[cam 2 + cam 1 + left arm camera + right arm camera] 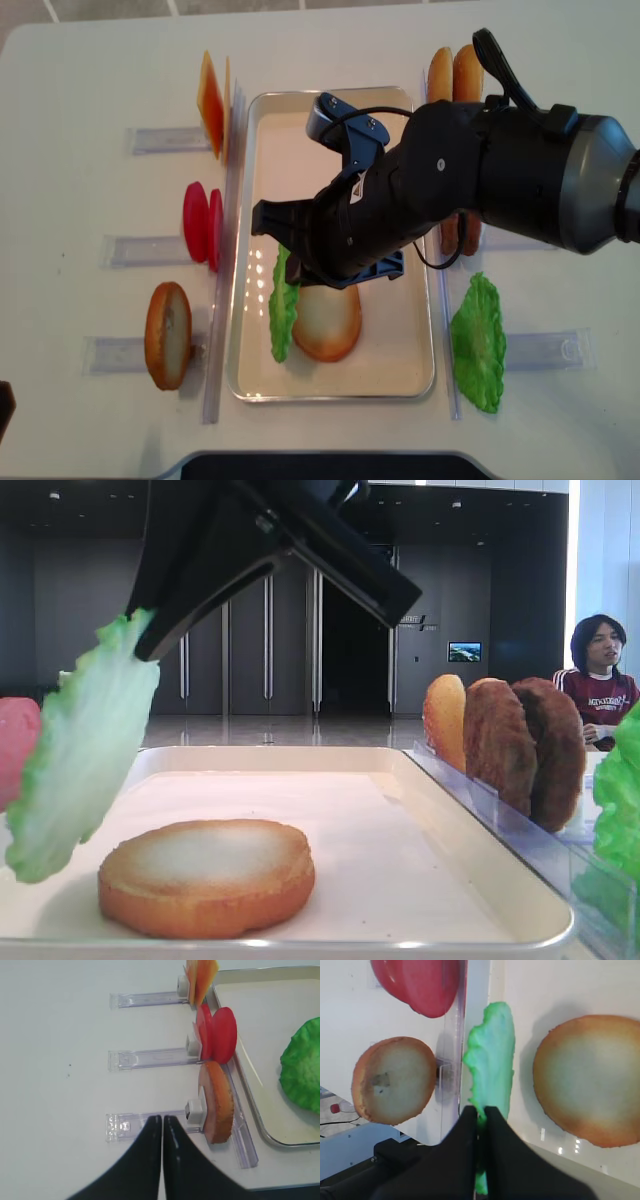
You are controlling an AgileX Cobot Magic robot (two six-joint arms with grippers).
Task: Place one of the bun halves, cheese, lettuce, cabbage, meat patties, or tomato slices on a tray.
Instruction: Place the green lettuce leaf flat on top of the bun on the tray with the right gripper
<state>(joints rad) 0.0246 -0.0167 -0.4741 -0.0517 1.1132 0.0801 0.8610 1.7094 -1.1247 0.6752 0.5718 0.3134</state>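
Note:
My right gripper (pixel 481 1110) is shut on the top edge of a frilly green lettuce leaf (pixel 80 750). The leaf hangs edge-down over the left part of the white tray (pixel 400 360). Beside it a bun half (pixel 205 875) lies flat on the tray, pale face up, and the leaf (pixel 282 315) hangs just left of it. My left gripper (pixel 162 1119) is shut and empty above the table, off to the left of the clear dividers.
Left of the tray, clear dividers hold cheese (pixel 210 95), tomato slices (pixel 203 225) and a bun half (pixel 168 335). On the right stand bun halves (pixel 452 75), meat patties (pixel 525 745) and another lettuce leaf (pixel 478 340). A person (pixel 598 675) sits beyond.

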